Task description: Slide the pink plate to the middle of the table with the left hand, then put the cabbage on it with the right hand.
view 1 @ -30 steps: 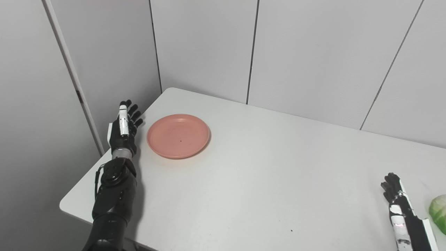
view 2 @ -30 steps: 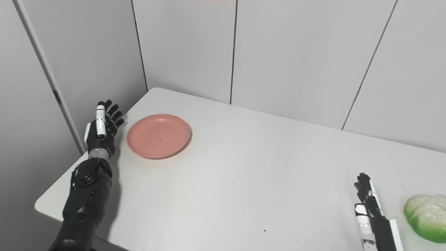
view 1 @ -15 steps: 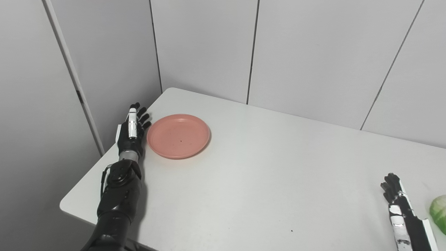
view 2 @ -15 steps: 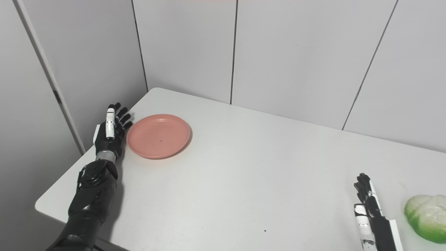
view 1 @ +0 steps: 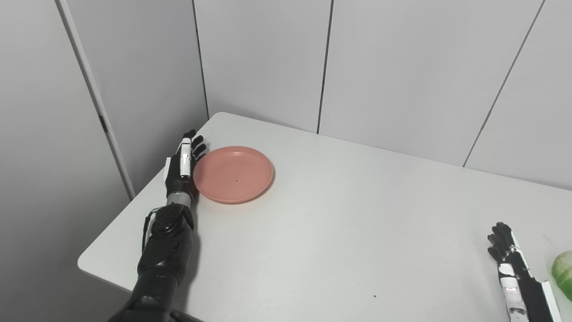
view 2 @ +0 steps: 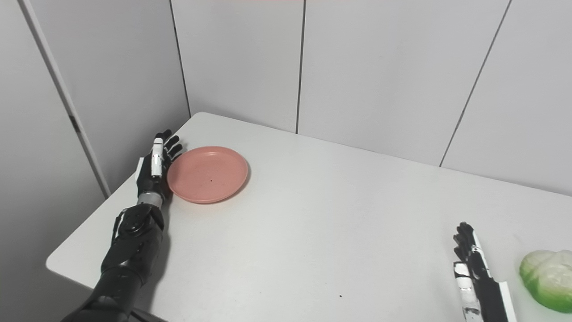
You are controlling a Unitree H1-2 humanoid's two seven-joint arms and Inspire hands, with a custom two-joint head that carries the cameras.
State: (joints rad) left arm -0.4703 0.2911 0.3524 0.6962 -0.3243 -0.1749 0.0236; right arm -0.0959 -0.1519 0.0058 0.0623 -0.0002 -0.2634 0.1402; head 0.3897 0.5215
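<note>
The pink plate (view 1: 233, 173) lies flat on the white table (view 1: 339, 232), in the left half of the frame a little below mid-height, close to the table's far left corner. It is shallow, with a low raised rim, and nothing lies in it except a tiny dark speck near its middle.

Against the plate's left rim stands the left hand (view 1: 181, 166), edge-on, fingers straight and spread a little, pointing toward the upper part of the frame. The hand holds nothing; its palm side faces the plate and meets the rim, or comes so near that no gap shows in either view. The black forearm runs from it down to the lower left edge of the frame.

The cabbage (view 2: 547, 280) sits at the lower right edge of the frame, pale green and white, cut off in part by the frame's border. Just to its left is the right hand (view 2: 470, 257), low over the table, fingers extended toward the top of the frame and empty, apart from the cabbage.

Behind the table, grey wall panels (view 1: 402, 67) with dark vertical seams fill the upper frame.
</note>
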